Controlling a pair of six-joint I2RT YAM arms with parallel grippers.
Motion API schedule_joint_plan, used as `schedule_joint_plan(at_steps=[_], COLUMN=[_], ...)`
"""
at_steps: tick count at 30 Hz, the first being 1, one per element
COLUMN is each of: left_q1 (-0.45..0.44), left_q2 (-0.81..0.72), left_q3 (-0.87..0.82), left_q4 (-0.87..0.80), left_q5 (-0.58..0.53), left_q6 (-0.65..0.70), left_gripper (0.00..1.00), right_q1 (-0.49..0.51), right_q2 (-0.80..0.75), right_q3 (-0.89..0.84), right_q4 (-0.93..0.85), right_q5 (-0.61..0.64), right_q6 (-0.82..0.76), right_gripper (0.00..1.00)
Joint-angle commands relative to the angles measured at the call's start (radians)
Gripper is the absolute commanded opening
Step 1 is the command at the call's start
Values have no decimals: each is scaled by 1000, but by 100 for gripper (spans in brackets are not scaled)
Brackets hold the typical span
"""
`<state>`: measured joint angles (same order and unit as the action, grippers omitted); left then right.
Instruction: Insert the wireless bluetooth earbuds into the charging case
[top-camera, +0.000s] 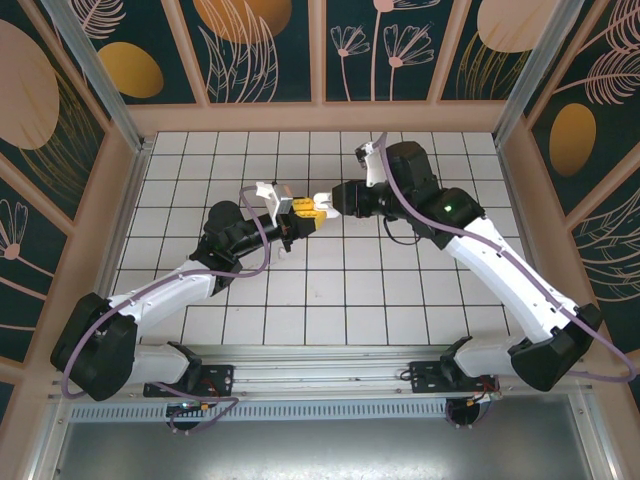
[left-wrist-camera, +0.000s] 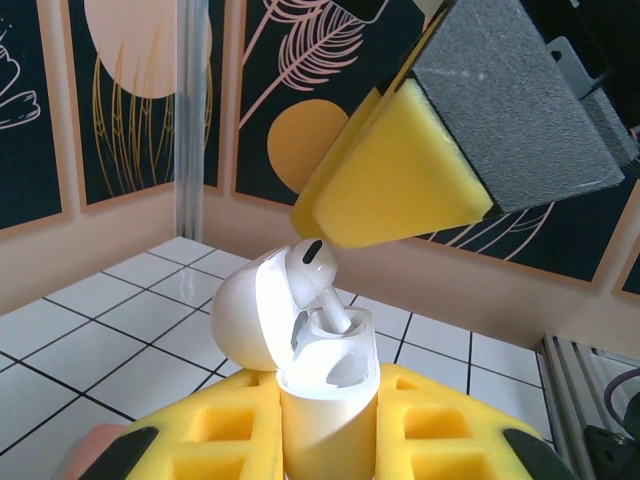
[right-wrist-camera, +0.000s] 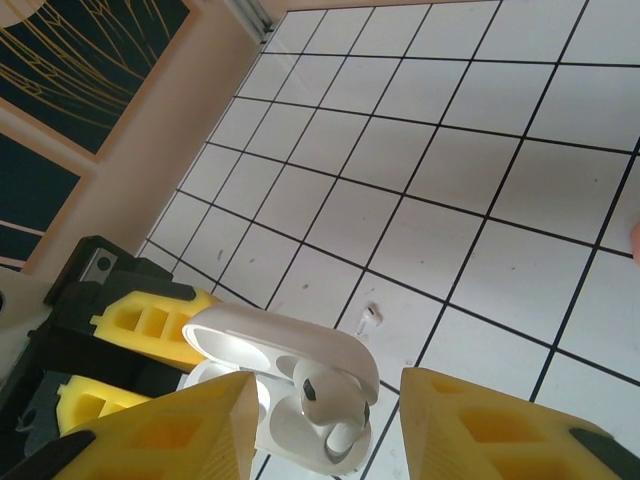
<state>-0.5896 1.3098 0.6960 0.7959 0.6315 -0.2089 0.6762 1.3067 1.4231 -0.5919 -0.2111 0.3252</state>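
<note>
Both arms meet over the middle of the white tiled floor with dark grout lines (right-wrist-camera: 450, 170). The left gripper (left-wrist-camera: 330, 430) has its yellow foam-padded fingers (left-wrist-camera: 440, 435) clamped on the lower body of the white rounded plastic charging case (left-wrist-camera: 325, 375), one finger on each side, and holds it upright above the tiles. The case's hinged lid (left-wrist-camera: 245, 315) is swung open and tilted back to the left in the left wrist view. One white stemmed earbud (left-wrist-camera: 315, 270) sits in the case with its stem down in a slot and its bulb head leaning towards the open lid. The head stands above the rim, so it is not fully seated. The right gripper (right-wrist-camera: 330, 378) has its yellow fingers spread apart. From its own wrist view the open case and earbud lie in the gap between them, and neither finger is visibly pressing on the earbud. In the left wrist view one right finger, yellow with a grey pad, hangs just over the earbud head; I cannot tell whether they touch. A small white piece (right-wrist-camera: 370, 315) lies alone on a tile just beyond the case and is too small to identify. A salmon-pink blur (left-wrist-camera: 90, 450) sits low on the floor beside the left fingers, and I cannot identify it either.
</note>
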Motion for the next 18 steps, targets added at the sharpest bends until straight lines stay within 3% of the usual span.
schedule_joint_plan(at_steps=[1, 5, 13, 18], left_q1=[-6, -5, -6, -5], left_q2=[-9, -13, -11, -12], left_q3=[22, 21, 20, 21], left_q4=[14, 11, 9, 6], left_q5=[27, 27, 25, 25], left_q6=[23, 24, 28, 32], left_gripper=[0, 0, 0, 0], right_q1=[6, 6, 5, 5], right_q2=[27, 35, 29, 22], right_q3=[45, 50, 53, 46], right_q4=[-13, -19, -21, -29], right_q5=[-5, -7, -6, -11], right_q6=[15, 12, -4, -15], right_gripper=[42, 40, 24, 22])
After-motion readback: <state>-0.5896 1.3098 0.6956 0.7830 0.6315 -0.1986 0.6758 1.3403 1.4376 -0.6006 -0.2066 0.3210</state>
